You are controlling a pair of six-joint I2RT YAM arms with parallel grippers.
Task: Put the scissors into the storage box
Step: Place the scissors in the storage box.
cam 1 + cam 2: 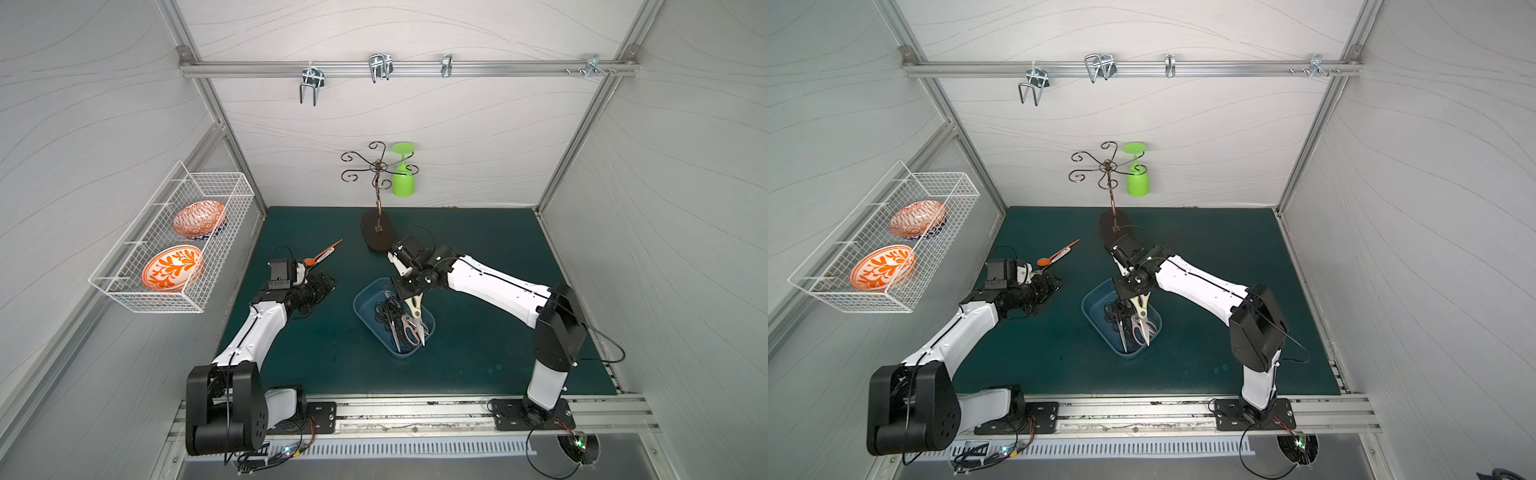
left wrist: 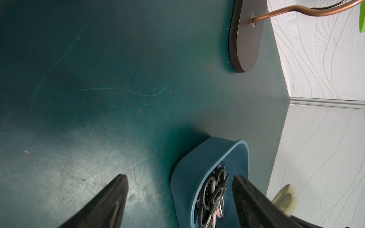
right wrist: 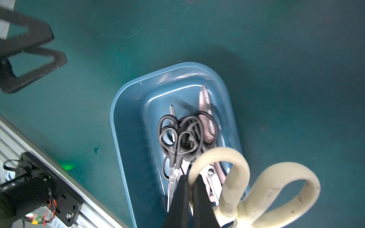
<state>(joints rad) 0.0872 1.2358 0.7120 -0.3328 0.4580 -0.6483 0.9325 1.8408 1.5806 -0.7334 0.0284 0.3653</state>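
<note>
My right claw (image 3: pixel 191 178) gripped cream scissors (image 3: pixel 241 211) over the storage box (image 3: pixel 126 128) holding black scissors (image 3: pixel 176 156); my left claw (image 2: pixel 179 176) stood open near an orange spoon (image 1: pixel 322 255).

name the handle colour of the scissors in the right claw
Cream-white scissors handles, best in right wrist view.

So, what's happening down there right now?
Right hand shut on cream scissors, over storage box. Left hand open, empty, off aside. Other scissors already inside. Nothing in the way.

cream scissors (image 3: pixel 262 189) blades cut off by frame edge; storage box (image 2: pixel 183 177) half out of frame; pink pair (image 3: pixel 205 106) mostly buried under black pairs (image 3: pixel 176 156).
</note>
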